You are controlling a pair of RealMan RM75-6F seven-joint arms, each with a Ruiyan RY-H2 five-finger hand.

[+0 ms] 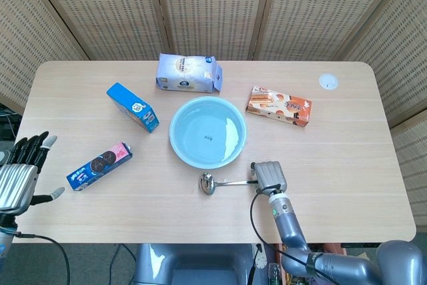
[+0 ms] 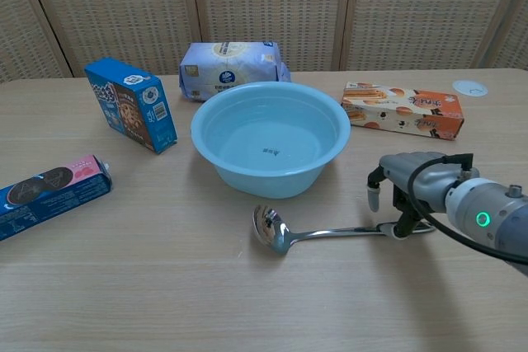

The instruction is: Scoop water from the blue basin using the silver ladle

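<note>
The silver ladle (image 1: 229, 181) lies flat on the table just in front of the blue basin (image 1: 173, 133), bowl to the left, handle pointing right. In the chest view the ladle (image 2: 312, 235) shows its black grip end hidden under my right hand (image 2: 406, 185). That hand (image 1: 269, 176) hangs over the handle end, fingers curled down onto it, thumb held apart on the near side, away from the basin. The basin (image 2: 272, 176) holds clear water. My left hand (image 1: 20, 177) hovers off the table's left edge with fingers spread, holding nothing.
A blue biscuit box (image 1: 132, 106) and an Oreo pack (image 1: 99, 165) lie left of the basin. A white-blue bag (image 1: 188, 73) stands behind it, an orange wafer box (image 1: 279, 106) to its right. A small white disc (image 1: 327, 81) sits at the far right.
</note>
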